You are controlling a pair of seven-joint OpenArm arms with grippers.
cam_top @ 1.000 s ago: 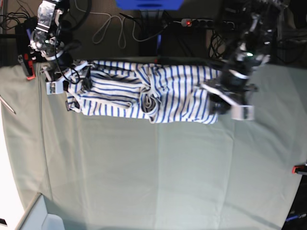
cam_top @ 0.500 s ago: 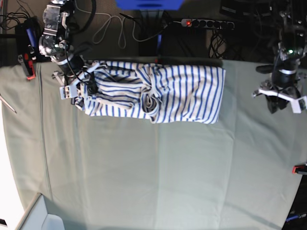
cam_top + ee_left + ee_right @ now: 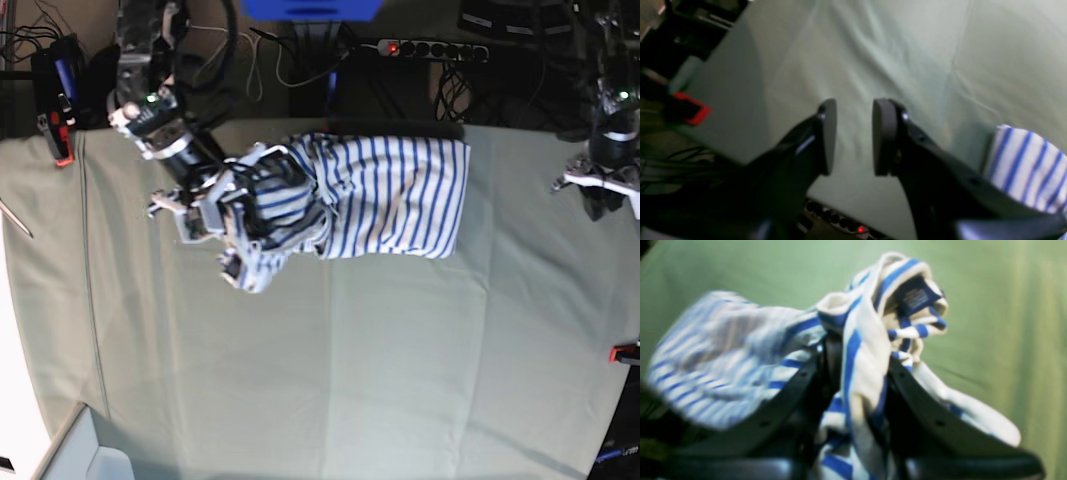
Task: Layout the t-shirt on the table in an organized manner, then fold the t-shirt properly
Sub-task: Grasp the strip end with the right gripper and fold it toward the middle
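Observation:
The white, blue-striped t-shirt (image 3: 390, 195) lies bunched along the far side of the table (image 3: 330, 380). My right gripper (image 3: 222, 215) is shut on its left end, which is lifted and folded over toward the middle. In the right wrist view a wad of the t-shirt (image 3: 860, 380) sits pinched between that gripper's (image 3: 857, 366) fingers, with the dark tag (image 3: 915, 296) showing above. My left gripper (image 3: 607, 190) hovers at the table's far right edge, away from the shirt. Its jaws (image 3: 853, 136) stand apart with nothing between them, and a corner of the t-shirt (image 3: 1023, 160) shows beside them.
Red clamps (image 3: 62, 150) (image 3: 625, 352) grip the table's left and right edges. A power strip (image 3: 430, 47) and cables lie behind the far edge. A white box (image 3: 85, 455) stands at the near left corner.
My right gripper closed on the shirt's left end and dragged it rightward over the body. My left arm let go of the right hem and drew away to the right edge.

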